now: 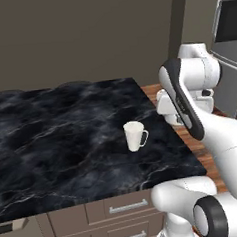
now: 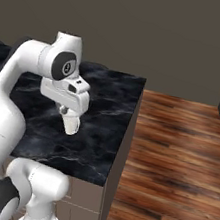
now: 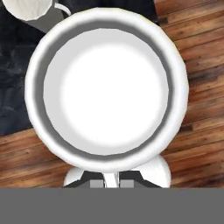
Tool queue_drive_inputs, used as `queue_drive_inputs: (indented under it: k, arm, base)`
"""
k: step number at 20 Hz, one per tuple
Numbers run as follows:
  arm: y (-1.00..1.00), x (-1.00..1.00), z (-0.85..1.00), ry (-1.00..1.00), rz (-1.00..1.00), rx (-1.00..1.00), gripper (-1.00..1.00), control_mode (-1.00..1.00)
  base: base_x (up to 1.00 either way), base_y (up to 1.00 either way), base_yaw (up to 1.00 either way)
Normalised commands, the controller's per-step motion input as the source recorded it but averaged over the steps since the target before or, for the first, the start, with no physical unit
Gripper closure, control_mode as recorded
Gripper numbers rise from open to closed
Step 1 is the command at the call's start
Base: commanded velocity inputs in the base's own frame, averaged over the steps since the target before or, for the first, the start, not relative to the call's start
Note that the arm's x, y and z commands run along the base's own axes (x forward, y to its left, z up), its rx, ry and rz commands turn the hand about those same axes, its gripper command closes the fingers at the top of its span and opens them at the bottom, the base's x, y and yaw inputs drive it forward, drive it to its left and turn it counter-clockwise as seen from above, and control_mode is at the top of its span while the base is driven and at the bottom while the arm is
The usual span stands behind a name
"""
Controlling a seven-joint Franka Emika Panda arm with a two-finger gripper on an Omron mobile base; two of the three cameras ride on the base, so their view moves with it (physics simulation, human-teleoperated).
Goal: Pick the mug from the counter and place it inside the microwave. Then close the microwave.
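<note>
Mug, the squat white bowl-like cup, hangs lifted off the black veined marble counter, pinched in the two-finger gripper. Taller white loop-handled mug stands close below. Risk: handle grip slips during the swing.

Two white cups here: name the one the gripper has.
The mug, the squat one pinched by its handle, hangs lifted under the gripper. The taller loop-handled mug stands free on the counter.

mug: smooth white, perhaps ceramic | counter: glossy black marble | floor: wood planks
</note>
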Motion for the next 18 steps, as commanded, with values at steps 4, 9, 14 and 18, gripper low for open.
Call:
queue_drive_inputs:
  k: [4, 9, 14, 18]
  arm:
    - [0.14, -0.43, 0.41, -0.11, 0.06, 0.05, 1.0, -1.0]
    - [0.0, 0.0, 0.0, 0.0, 0.0, 0.0, 1.0, -1.0]
    - [0.0, 0.0, 0.0, 0.0, 0.0, 0.0, 1.0, -1.0]
    - [0.0, 0.0, 0.0, 0.0, 0.0, 0.0, 1.0, 1.0]
  base:
    - [0.0, 0.0, 0.0]
    - [0.0, 0.0, 0.0]
    - [0.0, 0.0, 0.0]
    - [-0.05, 0.0, 0.0]
